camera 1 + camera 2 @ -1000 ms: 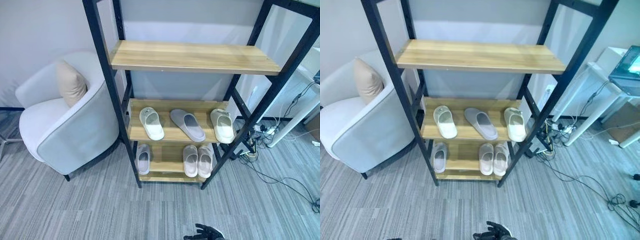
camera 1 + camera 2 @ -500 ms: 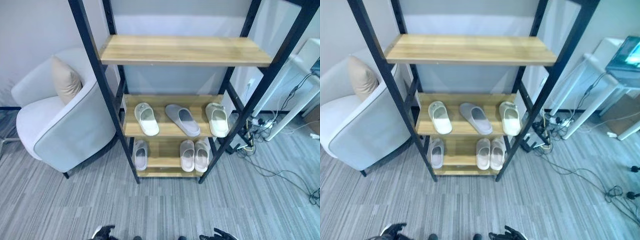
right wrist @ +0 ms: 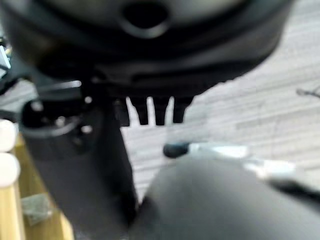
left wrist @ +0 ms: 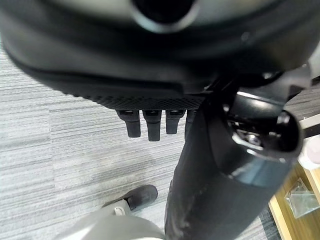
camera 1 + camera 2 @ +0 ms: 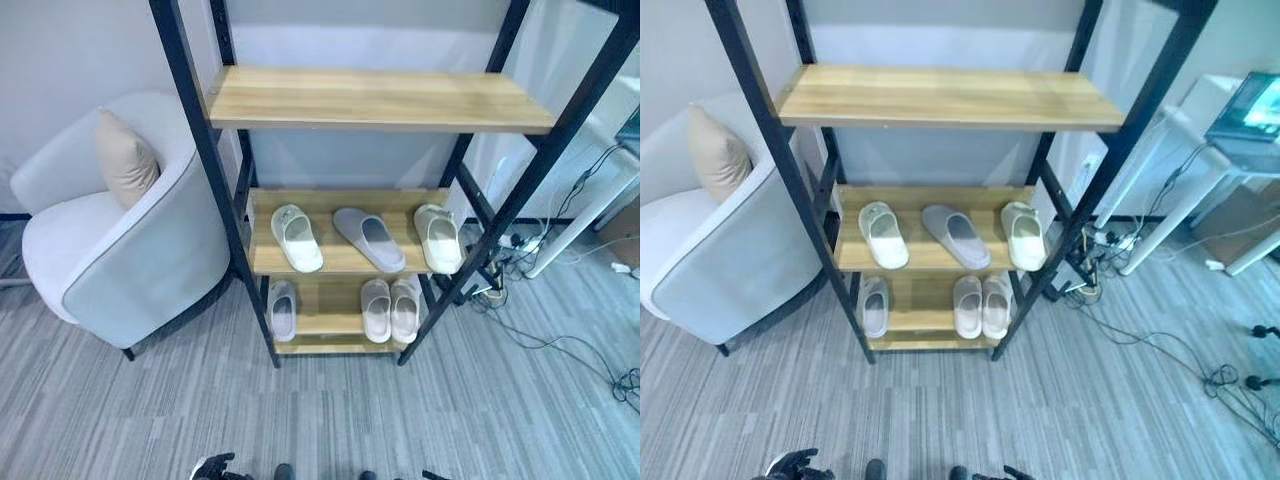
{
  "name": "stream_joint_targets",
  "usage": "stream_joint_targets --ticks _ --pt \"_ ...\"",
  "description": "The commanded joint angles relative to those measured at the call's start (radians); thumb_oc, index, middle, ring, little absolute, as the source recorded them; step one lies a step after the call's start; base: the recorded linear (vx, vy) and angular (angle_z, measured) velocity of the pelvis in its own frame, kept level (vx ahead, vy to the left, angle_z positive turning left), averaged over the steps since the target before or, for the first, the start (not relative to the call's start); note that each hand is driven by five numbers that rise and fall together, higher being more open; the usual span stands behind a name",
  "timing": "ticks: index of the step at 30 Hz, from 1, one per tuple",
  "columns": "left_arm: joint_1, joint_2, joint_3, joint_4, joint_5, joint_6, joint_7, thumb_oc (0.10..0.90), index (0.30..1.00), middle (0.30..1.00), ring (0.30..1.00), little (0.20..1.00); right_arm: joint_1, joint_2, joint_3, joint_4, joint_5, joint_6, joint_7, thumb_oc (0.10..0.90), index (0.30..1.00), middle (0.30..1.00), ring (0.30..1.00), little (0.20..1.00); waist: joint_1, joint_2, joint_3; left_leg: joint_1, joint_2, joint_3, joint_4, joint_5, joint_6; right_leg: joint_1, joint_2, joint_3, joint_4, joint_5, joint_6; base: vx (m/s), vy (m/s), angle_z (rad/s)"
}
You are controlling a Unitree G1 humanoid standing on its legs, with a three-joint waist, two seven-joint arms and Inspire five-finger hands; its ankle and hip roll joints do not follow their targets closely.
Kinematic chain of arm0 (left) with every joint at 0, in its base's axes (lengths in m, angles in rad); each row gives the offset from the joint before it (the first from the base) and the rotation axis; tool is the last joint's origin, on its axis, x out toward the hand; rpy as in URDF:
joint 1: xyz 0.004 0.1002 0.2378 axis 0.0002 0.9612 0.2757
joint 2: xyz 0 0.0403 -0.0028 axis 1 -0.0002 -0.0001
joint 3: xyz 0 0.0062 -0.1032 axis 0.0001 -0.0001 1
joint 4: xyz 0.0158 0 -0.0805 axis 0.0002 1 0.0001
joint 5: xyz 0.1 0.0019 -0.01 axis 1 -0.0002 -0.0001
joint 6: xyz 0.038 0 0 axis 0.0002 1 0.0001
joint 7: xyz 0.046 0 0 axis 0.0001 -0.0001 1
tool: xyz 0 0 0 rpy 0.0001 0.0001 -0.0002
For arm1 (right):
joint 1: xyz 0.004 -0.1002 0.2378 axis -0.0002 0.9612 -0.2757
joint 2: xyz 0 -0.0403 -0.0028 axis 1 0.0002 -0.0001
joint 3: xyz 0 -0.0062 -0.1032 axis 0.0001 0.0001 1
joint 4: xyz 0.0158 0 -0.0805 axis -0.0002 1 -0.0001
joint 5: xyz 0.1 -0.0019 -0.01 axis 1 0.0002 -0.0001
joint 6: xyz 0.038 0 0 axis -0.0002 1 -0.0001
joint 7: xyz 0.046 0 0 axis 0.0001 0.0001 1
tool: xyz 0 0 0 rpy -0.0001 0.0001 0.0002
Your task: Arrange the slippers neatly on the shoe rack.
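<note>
Six slippers (image 5: 369, 240) sit on the shoe rack (image 5: 380, 98): three on the middle shelf, three below. The left hand (image 4: 150, 120) and right hand (image 3: 152, 112) hang empty, fingers relaxed, over grey carpet (image 5: 330, 420).

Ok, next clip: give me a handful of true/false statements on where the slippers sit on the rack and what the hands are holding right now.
1. The top shelf holds a pair of slippers. False: it is bare.
2. Three slippers lie on the middle shelf. True: a cream slipper, a grey slipper and another cream slipper.
3. The grey slipper lies parallel to its neighbours. False: it is angled across the shelf.
4. On the bottom shelf, a single slipper sits apart from a pair. True.
5. The left hand holds a slipper. False: its fingers are straight and hold nothing.
</note>
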Motion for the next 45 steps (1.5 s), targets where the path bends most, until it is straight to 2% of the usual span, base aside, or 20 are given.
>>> stream_joint_targets --ticks 1,2,5,8,9,11,17,18,20,23,26,28,32,34,45 --pt "-0.044 0.007 -0.028 -0.02 -0.022 -0.016 0.015 0.8 0.9 0.9 0.9 0.9 -0.058 -0.04 0.013 -0.061 -0.032 -0.019 0.012 0.8 0.9 0.9 0.9 0.9 0.011 0.017 0.035 -0.091 0.0 -0.042 0.102 -0.047 -0.011 0.027 0.009 0.007 0.267 -0.108 0.084 0.02 0.184 -0.04" --pt "-0.082 0.015 -0.057 -0.06 -0.028 -0.025 0.028 0.8 0.9 0.9 0.9 0.9 -0.082 -0.047 0.017 -0.075 -0.034 -0.022 0.007 0.8 0.9 0.9 0.9 0.9 -0.004 0.03 0.065 -0.083 0.002 -0.049 0.111 -0.056 0.002 -0.057 0.003 0.012 0.412 -0.054 0.11 -0.01 0.134 -0.02" --pt "-0.103 0.014 -0.084 -0.085 -0.021 -0.032 0.036 0.8 0.9 0.9 0.9 0.9 -0.091 -0.053 0.019 -0.087 -0.037 -0.028 -0.002 0.8 0.9 0.9 0.9 0.9 -0.019 0.043 0.081 -0.051 0.003 -0.073 0.106 -0.07 0.008 -0.111 -0.004 -0.006 0.459 -0.051 0.094 0.12 0.064 0.04" --pt "-0.111 0.015 -0.099 -0.084 -0.008 -0.035 0.031 0.8 0.9 0.9 0.9 0.9 -0.089 -0.06 0.016 -0.098 -0.037 -0.034 -0.01 0.8 0.9 0.9 0.9 0.9 -0.035 0.047 0.086 -0.01 0.002 -0.094 0.093 -0.091 0.0 -0.126 -0.02 -0.026 0.334 -0.072 0.069 0.22 -0.098 0.25" --pt "-0.108 0.007 -0.109 -0.064 0.01 -0.033 0.029 0.8 0.9 0.9 0.9 0.9 -0.096 -0.062 0.016 -0.096 -0.052 -0.033 -0.021 0.8 0.9 0.9 0.9 0.9 -0.052 0.046 0.085 0.017 0.004 -0.104 0.087 -0.106 -0.011 -0.15 -0.023 -0.008 0.235 -0.051 0.077 0.26 -0.182 0.03" --pt "-0.096 0.0 -0.113 -0.041 0.031 -0.03 0.026 0.8 0.9 0.9 0.9 0.9 -0.096 -0.067 0.018 -0.097 -0.075 -0.032 -0.034 0.8 0.9 0.9 0.9 0.9 -0.064 0.046 0.085 0.049 0.012 -0.106 0.08 -0.12 -0.022 -0.161 -0.026 -0.001 0.172 -0.022 0.087 0.21 -0.169 0.05" --pt "-0.052 -0.003 -0.092 0.008 0.058 -0.023 0.014 0.8 0.9 0.9 0.9 0.9 -0.081 -0.077 0.015 -0.109 -0.079 -0.041 -0.033 0.8 0.9 0.9 0.9 0.9 -0.07 0.037 0.059 0.083 0.028 -0.119 0.081 -0.143 -0.043 -0.129 -0.012 0.021 0.129 -0.017 0.077 0.16 -0.196 0.22" --pt "-0.034 -0.004 -0.077 0.019 0.057 -0.019 0.012 0.8 0.9 0.9 0.9 0.9 -0.074 -0.081 0.017 -0.109 -0.078 -0.042 -0.027 0.8 0.9 0.9 0.9 0.9 -0.064 0.035 0.046 0.094 0.051 -0.126 0.092 -0.151 -0.061 -0.106 0.008 0.032 0.138 -0.034 0.063 0.15 -0.25 0.13" --pt "-0.026 -0.008 -0.068 0.014 0.049 -0.022 0.015 0.8 0.9 0.9 0.9 0.9 -0.073 -0.091 0.029 -0.129 -0.08 -0.053 -0.026 0.8 0.9 0.9 0.9 0.9 -0.058 0.032 0.045 0.079 0.073 -0.134 0.142 -0.148 -0.087 -0.079 0.027 0.025 0.135 -0.06 0.041 0.13 -0.292 0.09" --pt "-0.039 -0.013 -0.086 -0.024 0.041 -0.029 0.027 0.8 0.9 0.9 0.9 0.9 -0.08 -0.113 0.042 -0.145 -0.08 -0.06 -0.031 0.8 0.9 0.9 0.9 0.9 -0.049 0.025 0.069 0.007 0.088 -0.153 0.287 -0.097 -0.113 -0.05 0.043 0.001 0.133 -0.078 0.009 0.03 -0.203 0.13" --pt "-0.042 -0.025 -0.106 -0.042 0.043 -0.034 0.034 0.8 0.9 0.9 0.9 0.9 -0.074 -0.127 0.049 -0.167 -0.088 -0.069 -0.036 0.8 0.9 0.9 0.9 0.9 -0.038 0.02 0.075 -0.021 0.088 -0.139 0.239 -0.101 -0.102 -0.015 0.043 -0.021 0.108 -0.1 0.007 0.05 -0.064 0.25" --pt "-0.049 -0.028 -0.129 -0.042 0.059 -0.034 0.034 0.8 0.9 0.9 0.9 0.9 -0.085 -0.137 0.053 -0.193 -0.096 -0.073 -0.045 0.8 0.9 0.9 0.9 0.9 -0.02 0.023 0.078 -0.055 0.081 -0.147 0.131 -0.057 -0.095 -0.009 0.054 -0.028 0.111 -0.107 0.012 0.09 0.013 0.35" --pt "-0.039 -0.03 -0.134 -0.023 0.091 -0.031 0.03 0.8 0.9 0.9 0.9 0.9 -0.075 -0.134 0.071 -0.243 -0.117 -0.077 -0.034 0.8 0.9 0.9 0.9 0.9 -0.02 0.024 0.06 -0.034 0.07 -0.163 0.069 -0.042 -0.087 0.011 0.053 -0.017 0.099 -0.107 0.018 0.1 0.056 -0.05" --pt "-0.027 -0.021 -0.12 -0.018 0.098 -0.029 0.027 0.8 0.9 0.9 0.9 0.9 -0.053 -0.125 0.09 -0.299 -0.121 -0.081 -0.015 0.8 0.9 0.9 0.9 0.9 -0.018 0.022 0.039 0.004 0.062 -0.146 0.03 -0.038 -0.083 0.027 0.046 -0.011 0.067 -0.096 0.023 0.14 0.099 -0.28" --pt "-0.022 -0.017 -0.093 -0.035 0.1 -0.034 0.037 0.8 0.9 0.9 0.9 0.9 -0.01 -0.111 0.182 -0.536 -0.19 -0.108 0.012 0.8 0.9 0.9 0.9 0.9 -0.005 0.003 0.02 0.069 0.049 -0.127 -0.028 -0.045 -0.065 0.059 0.032 0.001 0.009 -0.063 0.044 0.03 0.071 -0.04"
